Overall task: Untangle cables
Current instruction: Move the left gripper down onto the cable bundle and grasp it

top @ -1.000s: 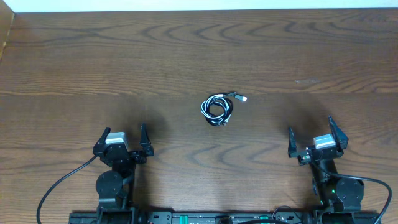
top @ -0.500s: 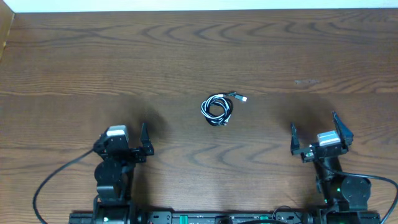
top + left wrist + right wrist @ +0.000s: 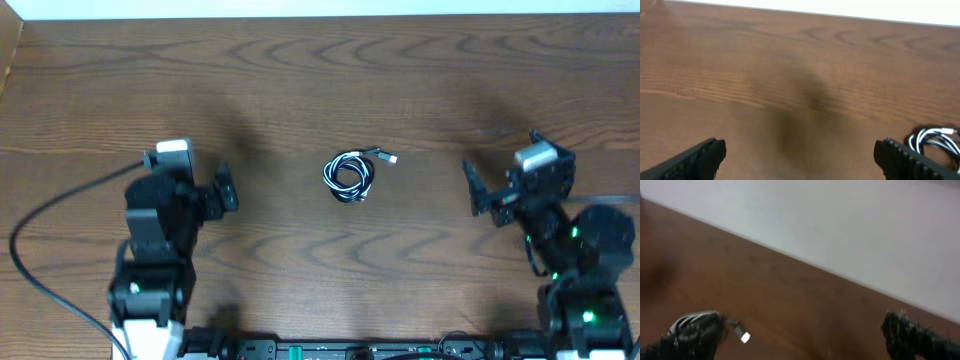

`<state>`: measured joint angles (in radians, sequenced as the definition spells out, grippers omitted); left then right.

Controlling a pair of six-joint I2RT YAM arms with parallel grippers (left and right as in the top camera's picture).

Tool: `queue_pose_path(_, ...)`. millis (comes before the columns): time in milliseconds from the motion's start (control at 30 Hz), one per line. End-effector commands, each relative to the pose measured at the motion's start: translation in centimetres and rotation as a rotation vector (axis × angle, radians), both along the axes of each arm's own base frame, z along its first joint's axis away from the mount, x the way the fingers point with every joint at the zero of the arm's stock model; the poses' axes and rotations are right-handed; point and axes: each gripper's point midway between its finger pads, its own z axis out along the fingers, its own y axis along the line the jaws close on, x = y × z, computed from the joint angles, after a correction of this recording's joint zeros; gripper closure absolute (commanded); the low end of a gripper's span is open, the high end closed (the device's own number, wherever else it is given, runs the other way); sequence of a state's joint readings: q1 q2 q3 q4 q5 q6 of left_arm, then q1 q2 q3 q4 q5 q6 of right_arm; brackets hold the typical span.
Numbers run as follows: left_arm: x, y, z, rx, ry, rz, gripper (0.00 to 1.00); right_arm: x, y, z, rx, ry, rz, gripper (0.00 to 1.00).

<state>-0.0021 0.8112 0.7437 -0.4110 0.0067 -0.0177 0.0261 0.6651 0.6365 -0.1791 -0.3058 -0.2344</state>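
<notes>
You've got left gripper [image 3: 800, 152] and right gripper [image 3: 800, 327] both wide open, holding nothing. Cables [image 3: 350, 176] sit coiled on desk [image 3: 300, 80] between them, well apart from each.

The bench [image 3: 300, 80] is a dark reddish-brown wood with wavy grain and big swirly loops toward the far edge. The cables [image 3: 350, 176] are one black and one white, so coiled up together they look kinda striped. The plug [image 3: 392, 158] poking out looks silvery-white. The left hand [image 3: 800, 150] and right hand [image 3: 797, 330] are both matte black, fingers [image 3: 700, 157] included. There's a light grey-white block [image 3: 173, 149] on the left wrist. The thick wire [image 3: 50, 225] off the left arm is black too. Small green lights [image 3: 587, 318] glow on the right arm. The wall [image 3: 840, 220] is plain off-white.
</notes>
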Motion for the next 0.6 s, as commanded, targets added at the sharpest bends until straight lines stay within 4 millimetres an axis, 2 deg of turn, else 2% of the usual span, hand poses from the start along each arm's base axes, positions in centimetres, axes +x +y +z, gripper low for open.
queue_pose_path(0, 1.5, -0.3, 2.7, 0.008, 0.019, -0.024, 0.00, 1.1, 0.6, 2.4, 0.029, 0.046, 0.036, 0.01)
queue_pose_path(100, 2.6, -0.9, 3.7, -0.009, 0.083, -0.049, 0.00, 1.8, 1.3, 3.1, 0.039, 0.114, 0.074, 0.01)
queue_pose_path(200, 3.8, -2.4, 4.6, -0.062, 0.125, -0.121, 0.00, 2.8, 1.7, 3.5, 0.048, 0.176, 0.099, 0.01)
queue_pose_path(233, 4.5, -3.5, 5.1, -0.093, 0.149, -0.168, 0.00, 3.5, 2.0, 3.6, 0.057, 0.217, 0.112, 0.01)
queue_pose_path(367, 5.9, -5.5, 5.6, -0.094, 0.208, -0.227, 0.00, 4.7, 2.6, 3.3, 0.090, 0.310, 0.142, 0.01)
queue_pose_path(467, 7.0, -8.3, 5.2, -0.085, 0.265, -0.297, 0.00, 6.3, 2.8, 2.5, 0.109, 0.382, 0.138, 0.01)
queue_pose_path(567, 7.7, -10.6, 3.8, -0.079, 0.318, -0.353, 0.00, 7.3, 3.0, 1.6, 0.114, 0.420, 0.148, 0.01)
